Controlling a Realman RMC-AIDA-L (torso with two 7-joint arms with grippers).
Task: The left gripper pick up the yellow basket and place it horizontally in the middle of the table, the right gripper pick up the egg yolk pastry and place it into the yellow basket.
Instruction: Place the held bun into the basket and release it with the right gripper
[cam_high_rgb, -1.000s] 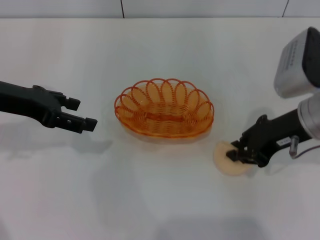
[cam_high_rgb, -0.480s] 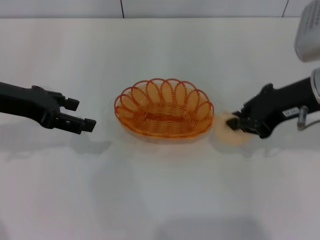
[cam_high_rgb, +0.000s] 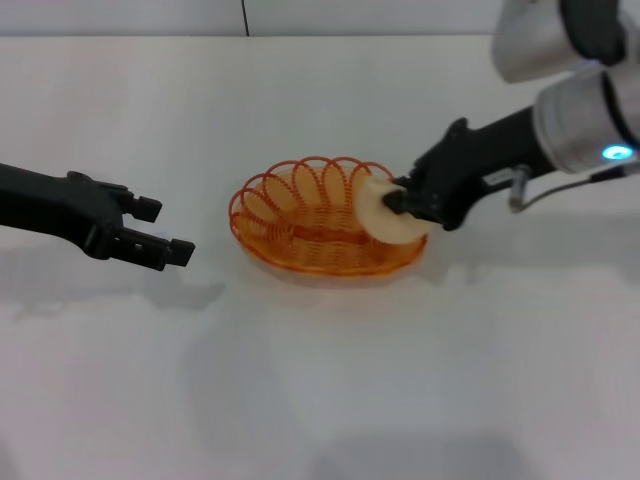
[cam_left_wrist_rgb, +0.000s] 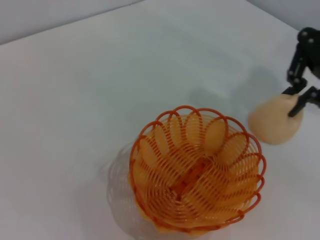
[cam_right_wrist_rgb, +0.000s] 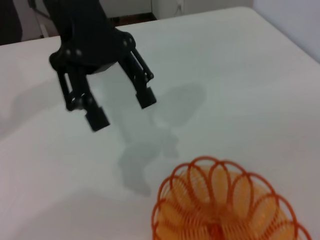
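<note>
In the head view, the yellow basket (cam_high_rgb: 328, 216) is seen resting on the white table (cam_high_rgb: 320, 380), near its middle, with its long side running across the view. The egg yolk pastry (cam_high_rgb: 385, 213) is gripped between the fingers of the right gripper (cam_high_rgb: 396, 204) and is held tilted above the basket's right-hand rim — partly over the rim loops, clear of the tabletop. The right arm reaches in from the upper right, and a blue light is lit on its silver segment. The left gripper (cam_high_rgb: 167, 228) is held well to the left of the basket, apart from it, its two fingers spread with nothing between them; its fingertips are aimed toward the basket.

In the left wrist view, the basket (cam_left_wrist_rgb: 197, 172) is shown from above, its spiral base bare. The pastry (cam_left_wrist_rgb: 275, 118) is seen just beyond the rim, pinched by the black fingers (cam_left_wrist_rgb: 302, 102) of the right gripper; whether it hangs over the rim or just outside it is hard to judge from this angle.

In the right wrist view, the left gripper (cam_right_wrist_rgb: 122, 108) is seen farther off above the table (cam_right_wrist_rgb: 240, 75), its fingers parted and empty, its shadow cast on the surface. Part of the basket (cam_right_wrist_rgb: 225, 205) is seen nearer the camera.
</note>
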